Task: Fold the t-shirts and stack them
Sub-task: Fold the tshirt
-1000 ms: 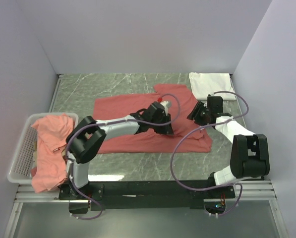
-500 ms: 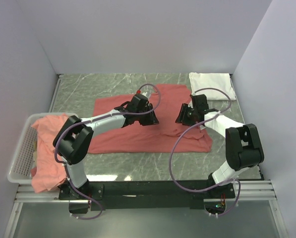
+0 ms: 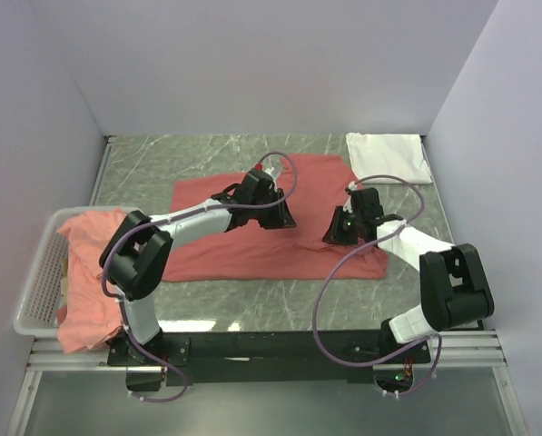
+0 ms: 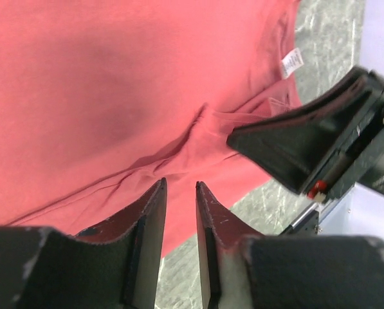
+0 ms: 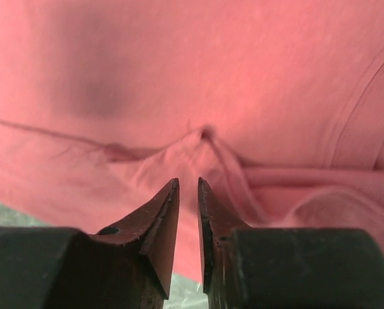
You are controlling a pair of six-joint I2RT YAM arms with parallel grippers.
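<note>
The red t-shirt [image 3: 252, 256] lies spread mid-frame on the worktop [image 3: 143, 163]. Over it the left claw [image 4: 180, 185] and right claw [image 5: 188, 182] each stand slightly parted, gripping nothing. A white t-shirt [image 3: 387, 154] sits folded upper right.

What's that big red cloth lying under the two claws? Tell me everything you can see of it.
It is a salmon-red t-shirt, soft cotton by its look, spread mostly flat on the green marbled table. A small white neck label shows near one edge, and a stitched hem curves along another. The cloth puckers into small wrinkles just ahead of the left gripper and the right gripper, both low over it; whether either pinches it is unclear.
</note>
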